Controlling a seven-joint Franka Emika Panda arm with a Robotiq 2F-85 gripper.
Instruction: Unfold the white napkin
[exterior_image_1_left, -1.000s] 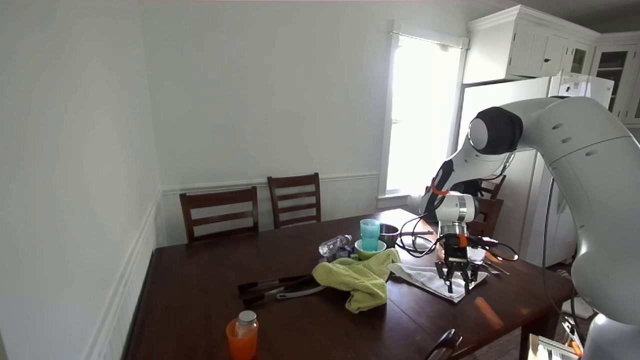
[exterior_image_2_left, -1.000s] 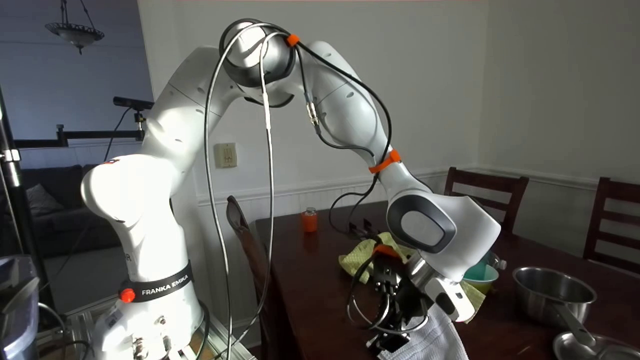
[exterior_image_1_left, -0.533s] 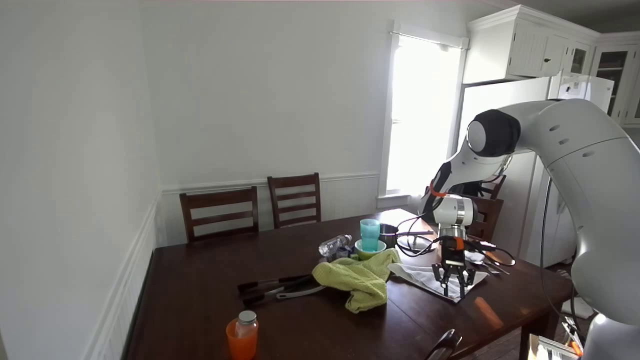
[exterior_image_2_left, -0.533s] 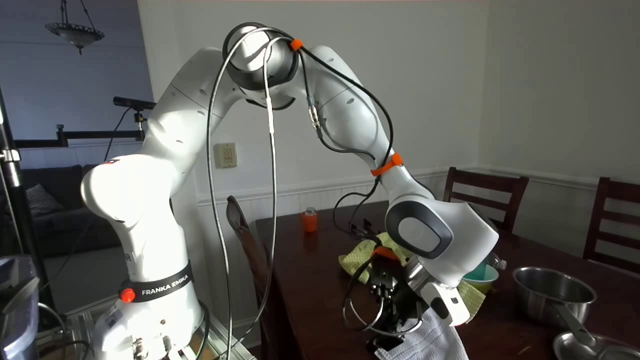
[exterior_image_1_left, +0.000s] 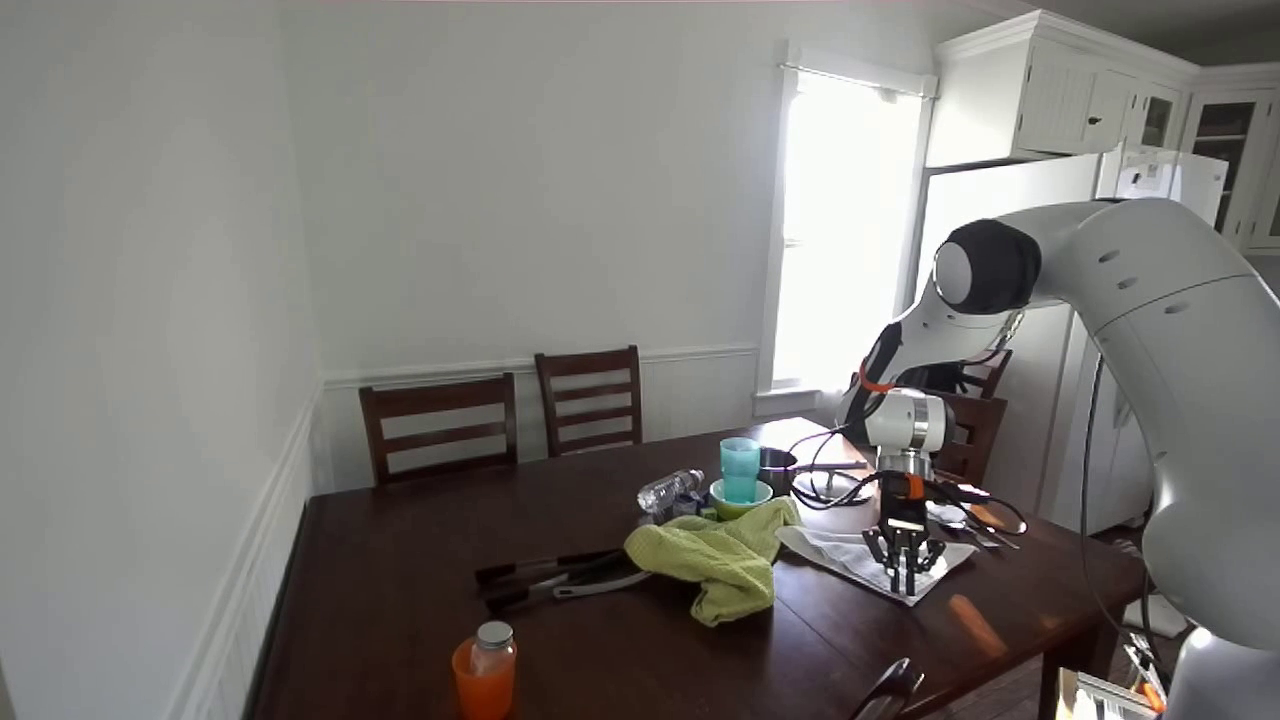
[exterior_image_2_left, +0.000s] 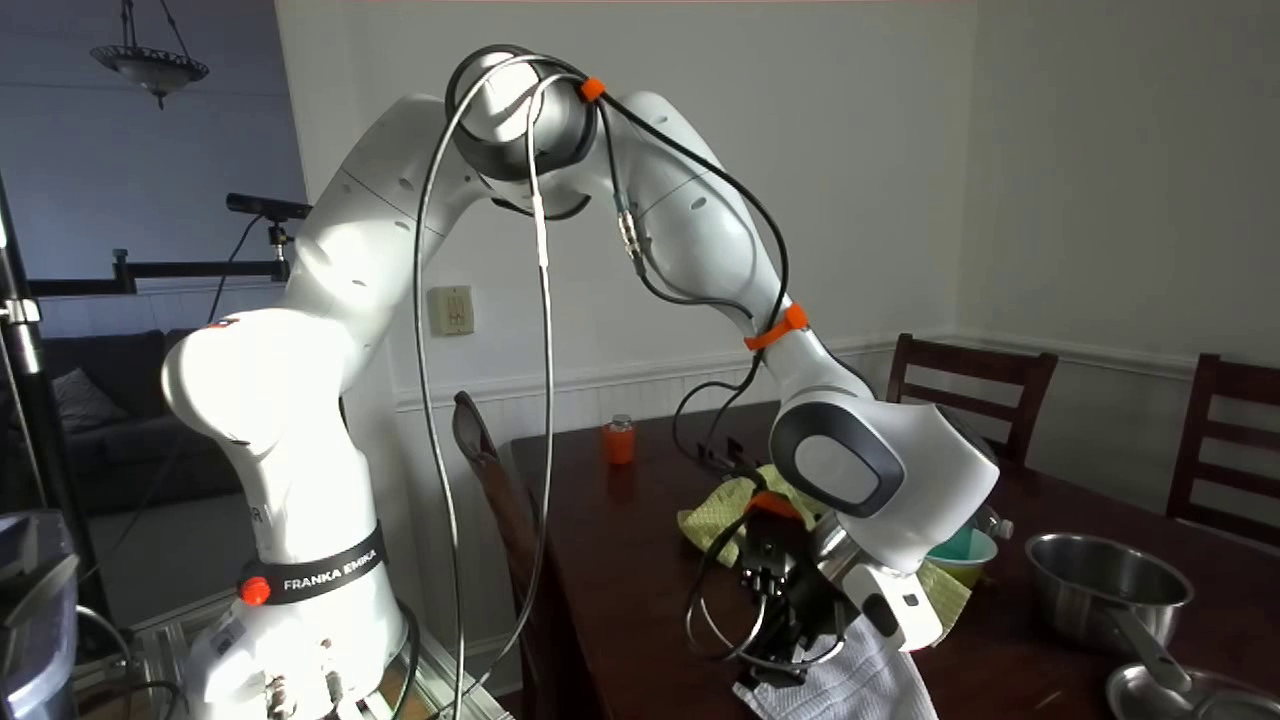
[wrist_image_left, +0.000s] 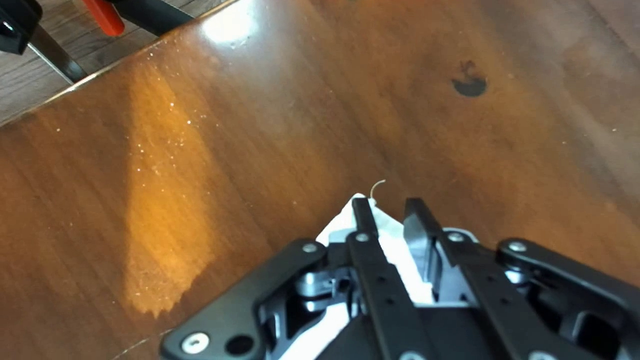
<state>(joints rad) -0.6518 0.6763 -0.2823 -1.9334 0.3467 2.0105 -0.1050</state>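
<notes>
- Table (exterior_image_1_left: 400, 600): dark wood, one edge running along wall (exterior_image_1_left: 150, 330).
- Arm (exterior_image_1_left: 1180, 300): white, base beyond another edge (arm edge), stretched over table.
- Chairs (exterior_image_1_left: 440, 410): two at edge facing arm edge (chair edge), backs rising above it.
- Towel (exterior_image_1_left: 715, 565): green, rumpled, mid-table.
- Napkin (exterior_image_1_left: 840, 553): white, lies on table toward corner where arm edge meets the edge opposite wall; fold layers hard to make out.
- Gripper (wrist_image_left: 387, 201): pointing down at napkin corner nearest arm edge; fingers (wrist_image_left: 364, 215) parted by narrow gap, gripping nothing; wrist view has napkin under one finger and in the gap, can't tell if touching.
- Pot (exterior_image_2_left: 1075, 625): metal, toward edge opposite wall.
- Lid (exterior_image_2_left: 1135, 693): metal, just beside pot, cut by frame.
- Handles (exterior_image_1_left: 598, 588): sticking out from towel toward wall edge; other ends hidden.
- Bowl (exterior_image_1_left: 742, 511): green, pale inside, between towel and chair edge.
- Bottle (exterior_image_1_left: 668, 490): clear, on its side, near bowl.
- Cup (exterior_image_1_left: 740, 465): teal, upright in bowl.
- Orange cup (exterior_image_1_left: 485, 690): toward corner of wall edge and arm edge.
- Jar (exterior_image_1_left: 492, 655): metal cap, inside orange cup.
</notes>
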